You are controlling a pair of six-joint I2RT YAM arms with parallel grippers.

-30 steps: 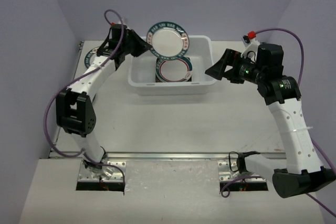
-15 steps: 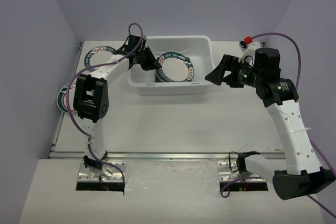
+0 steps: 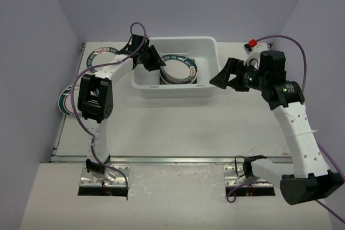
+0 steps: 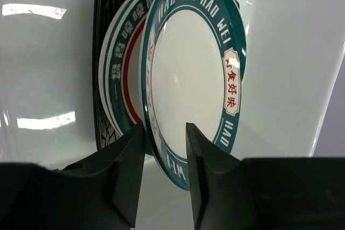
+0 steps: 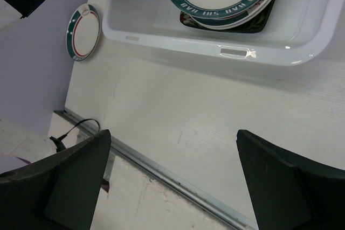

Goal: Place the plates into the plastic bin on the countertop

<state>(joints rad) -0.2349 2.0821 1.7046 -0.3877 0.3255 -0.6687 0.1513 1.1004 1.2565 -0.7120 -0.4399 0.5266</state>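
The white plastic bin (image 3: 176,91) stands at the back of the countertop (image 3: 178,125). Inside it, round teal-rimmed plates (image 3: 179,69) lean on a black square plate (image 4: 101,52). My left gripper (image 3: 153,60) is inside the bin's left end. In the left wrist view its jaws (image 4: 165,127) stand a little apart and open around the lower rim of the front plate (image 4: 188,68), with a gap beside the right finger. Two more round plates lie outside, one at the back left (image 3: 100,56) and one at the left edge (image 3: 67,101). My right gripper (image 3: 218,78) is wide open and empty, just right of the bin.
A metal rail (image 3: 172,160) runs along the near edge of the countertop. Purple walls close in the left, back and right sides. In the right wrist view the bin's near wall (image 5: 232,52) and the left-edge plate (image 5: 83,30) show.
My left arm carried the raised round plate down into the bin onto the leaning stack, and its jaws then parted. The right arm barely moved.
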